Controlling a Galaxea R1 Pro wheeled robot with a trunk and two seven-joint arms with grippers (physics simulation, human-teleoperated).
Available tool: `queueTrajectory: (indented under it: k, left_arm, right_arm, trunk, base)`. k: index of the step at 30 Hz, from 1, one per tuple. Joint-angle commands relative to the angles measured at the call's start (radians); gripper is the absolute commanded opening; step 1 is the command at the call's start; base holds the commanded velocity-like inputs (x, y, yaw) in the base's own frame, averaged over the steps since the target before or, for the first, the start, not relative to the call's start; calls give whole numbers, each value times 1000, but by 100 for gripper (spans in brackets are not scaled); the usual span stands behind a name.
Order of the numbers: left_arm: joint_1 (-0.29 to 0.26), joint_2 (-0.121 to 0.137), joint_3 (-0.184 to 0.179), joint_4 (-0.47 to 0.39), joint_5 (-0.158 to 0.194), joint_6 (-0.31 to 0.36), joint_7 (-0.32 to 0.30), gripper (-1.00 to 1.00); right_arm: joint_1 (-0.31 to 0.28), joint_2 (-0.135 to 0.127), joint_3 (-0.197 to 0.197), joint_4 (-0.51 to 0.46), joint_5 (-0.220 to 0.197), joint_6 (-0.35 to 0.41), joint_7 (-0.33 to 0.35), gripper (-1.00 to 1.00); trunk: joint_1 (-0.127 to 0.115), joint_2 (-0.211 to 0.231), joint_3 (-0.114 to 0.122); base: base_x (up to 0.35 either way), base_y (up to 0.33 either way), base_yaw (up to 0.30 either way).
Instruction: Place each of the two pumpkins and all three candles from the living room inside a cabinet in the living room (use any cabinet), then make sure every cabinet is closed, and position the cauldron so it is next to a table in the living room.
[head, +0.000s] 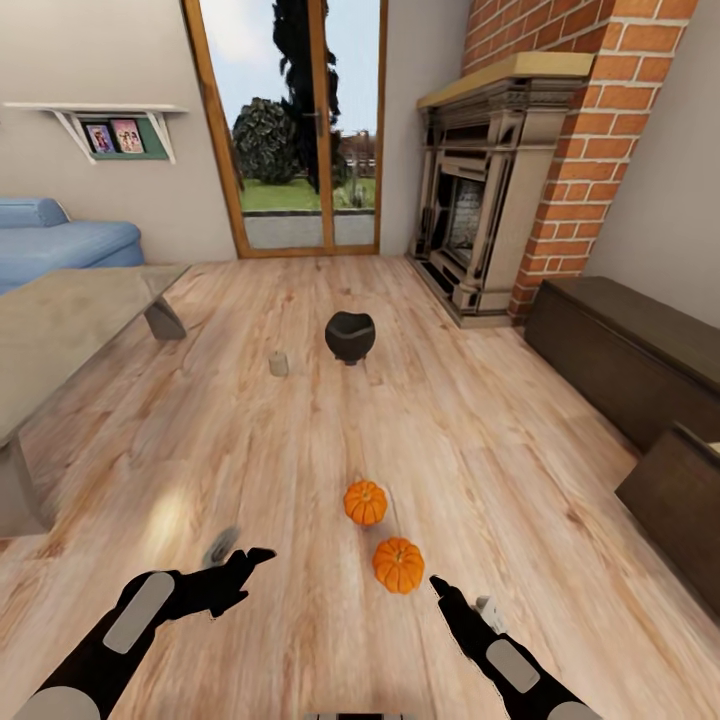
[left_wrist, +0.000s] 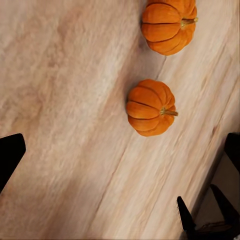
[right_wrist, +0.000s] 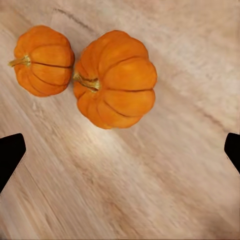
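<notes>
Head view: both pumpkins (head: 398, 565) sit on the floor (head: 300, 420) between the empty, wide-open left gripper (head: 245, 565) and right gripper (head: 445, 592); center right gripper over the near pumpkin before closing.

Even, bright daylight fills the room, and it seems to come from the glass door (head: 292, 125), whose panes show a pale, washed-out sky. Just in front of the door the wooden floor (head: 330, 430) looks lightest, with a soft sheen. Another bright patch lies on the floor near the left gripper (head: 252, 563). Shadows are faint and soft: small dark smudges sit under the cauldron (head: 350, 335) and the pumpkins (head: 366, 502). The head view slants straight lines toward its edges, as with a wide lens. Both wrist views are slightly soft, the floor grain smeared, while the pumpkin ribs stay fairly crisp.
</notes>
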Motion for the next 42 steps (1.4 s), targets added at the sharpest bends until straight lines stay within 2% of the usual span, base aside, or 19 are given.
queueTrajectory:
  k: [1, 19, 25, 35, 38, 40, 42]
  left_arm:
    - [0, 1, -2, -1, 5, 1, 3, 100]
    - [0, 1, -2, 0, 5, 1, 3, 100]
    - [0, 1, -2, 0, 8, 2, 3, 100]
    - [0, 5, 0, 0, 14, 4, -1, 100]
    - [-1, 24, 0, 0, 37, 4, -10, 100]
    - [-1, 53, -2, 0, 82, 4, -66, 100]
    - [-2, 76, -4, 0, 101, 4, -129, 100]
  right_arm:
    - [0, 0, 4, 0, -10, 2, 2, 100]
    - [0, -2, 4, 0, -10, 4, 2, 100]
    - [0, -2, 4, 0, -10, 6, 2, 100]
    - [0, -2, 4, 0, -11, 16, 2, 100]
    - [0, -2, 5, -1, -10, 18, 2, 100]
    - [0, -3, 6, -1, -8, 19, 4, 100]
    - [0, -3, 10, -1, -7, 19, 6, 100]
  trunk:
    - [0, 0, -1]
    - [0, 0, -1]
    - [0, 0, -1]
    - [5, -3, -39]
    - [6, -3, -51]
    - [7, -4, -59]
    - [8, -4, -67]
  base:
    - [288, -160, 0]
    - [316, -85, 0]
    - [73, -1, 0]
    - [4, 0, 0]
    - [0, 0, 0]
    - [0, 0, 0]
    - [0, 0, 0]
